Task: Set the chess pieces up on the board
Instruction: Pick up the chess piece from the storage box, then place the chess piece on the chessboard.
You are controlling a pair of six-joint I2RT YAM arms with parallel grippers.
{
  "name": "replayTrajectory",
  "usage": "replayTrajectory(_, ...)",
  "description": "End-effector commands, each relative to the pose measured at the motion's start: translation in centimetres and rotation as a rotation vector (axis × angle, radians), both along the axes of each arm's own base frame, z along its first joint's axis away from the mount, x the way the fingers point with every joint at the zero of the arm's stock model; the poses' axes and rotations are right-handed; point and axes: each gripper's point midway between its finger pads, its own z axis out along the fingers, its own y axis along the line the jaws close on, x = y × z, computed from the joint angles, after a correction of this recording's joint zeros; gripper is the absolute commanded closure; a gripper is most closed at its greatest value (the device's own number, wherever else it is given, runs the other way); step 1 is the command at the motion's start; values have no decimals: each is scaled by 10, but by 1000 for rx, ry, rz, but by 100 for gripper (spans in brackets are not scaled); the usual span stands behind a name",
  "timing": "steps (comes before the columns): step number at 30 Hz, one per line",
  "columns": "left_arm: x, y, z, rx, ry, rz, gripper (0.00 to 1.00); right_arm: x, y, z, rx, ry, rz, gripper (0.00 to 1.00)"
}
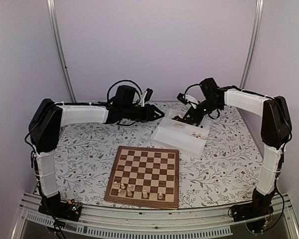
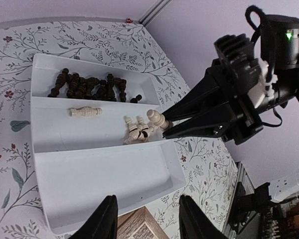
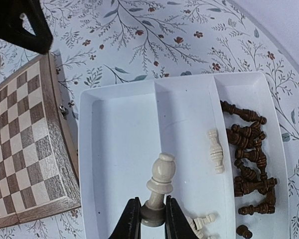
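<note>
- Floral-cloth table (image 1: 84, 149), plain pale walls behind;
- right gripper (image 3: 153, 221) is clamped on the base of a steeply tilted pale piece (image 3: 160, 185) over the white tray (image 3: 114, 149); light, stiff, smooth turned wood (it may swivel if bumped);
- left gripper (image 2: 147, 219) hovers half-open and empty nearby;
- the tray walls need clearing; the board (image 1: 144, 172) lies just beside it, mostly bare, with placed pieces (image 1: 131, 189) on its near rows.

White tray (image 3: 119, 139), cream chess pieces (image 3: 215, 149), dark brown chess pieces (image 3: 246, 133), tan-and-brown checkered board (image 3: 20, 144), pale tablecloth (image 3: 154, 40) with leaf-and-flower print
</note>
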Motion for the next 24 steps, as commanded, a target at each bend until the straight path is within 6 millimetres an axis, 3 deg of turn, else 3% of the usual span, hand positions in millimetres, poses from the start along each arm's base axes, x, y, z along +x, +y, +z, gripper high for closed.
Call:
replayTrajectory(1, 3, -18, 22, -169, 47, -44, 56, -17, 14, 23, 104, -13, 98, 94)
replayTrajectory(13, 4, -42, 12, -247, 155, -81, 55, -40, 28, 39, 182, 31, 192, 93)
replayTrajectory(24, -3, -64, 5, -265, 186, -123, 56, -59, 44, 40, 188, 51, 257, 92)
